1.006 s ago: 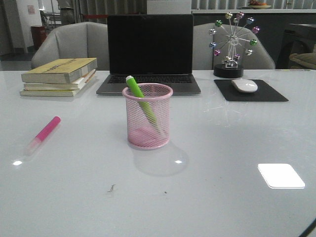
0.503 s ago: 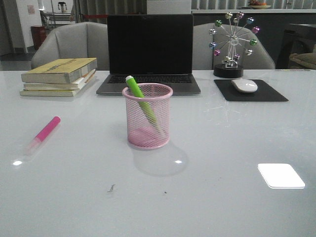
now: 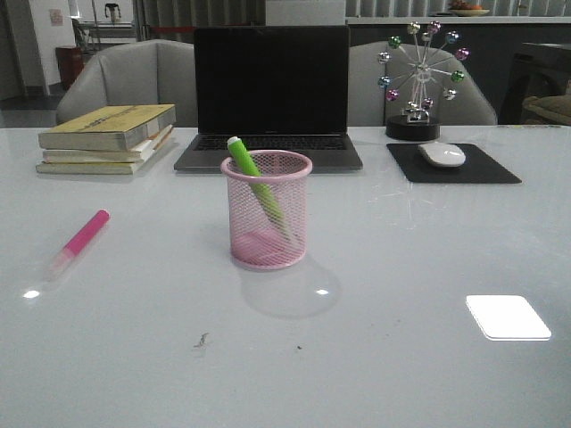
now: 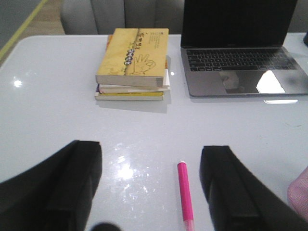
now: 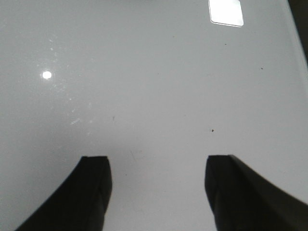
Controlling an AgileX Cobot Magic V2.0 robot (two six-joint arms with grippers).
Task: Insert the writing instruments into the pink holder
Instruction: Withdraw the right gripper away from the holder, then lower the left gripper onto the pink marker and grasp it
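The pink holder (image 3: 267, 211) stands upright near the middle of the white table (image 3: 401, 267), just in front of the laptop (image 3: 270, 94), and the green marker (image 3: 257, 189) already leans inside it, its pale tip poking over the far-left part of the rim because the marker is a little longer than the cup is tall. That leaves the pink marker (image 3: 79, 242) as the one piece not yet in place: it lies flat on the table well to the left of the holder, its clear cap toward the near side, with the stack of books (image 3: 109, 137) farther back on the same side. The left gripper (image 4: 151, 190) hangs above that marker with its jaws spread wide and nothing between them; in the left wrist view the marker (image 4: 185, 196) lies lengthwise between the two fingers, closer to one, which looks like a lineup for a grasp across its barrel. The right gripper (image 5: 158, 192) is likewise spread and empty over bare table, apparently kept out of the way. Neither arm shows in the front view. The next step, as I judge it, is for the left arm to descend and pinch the pink marker.
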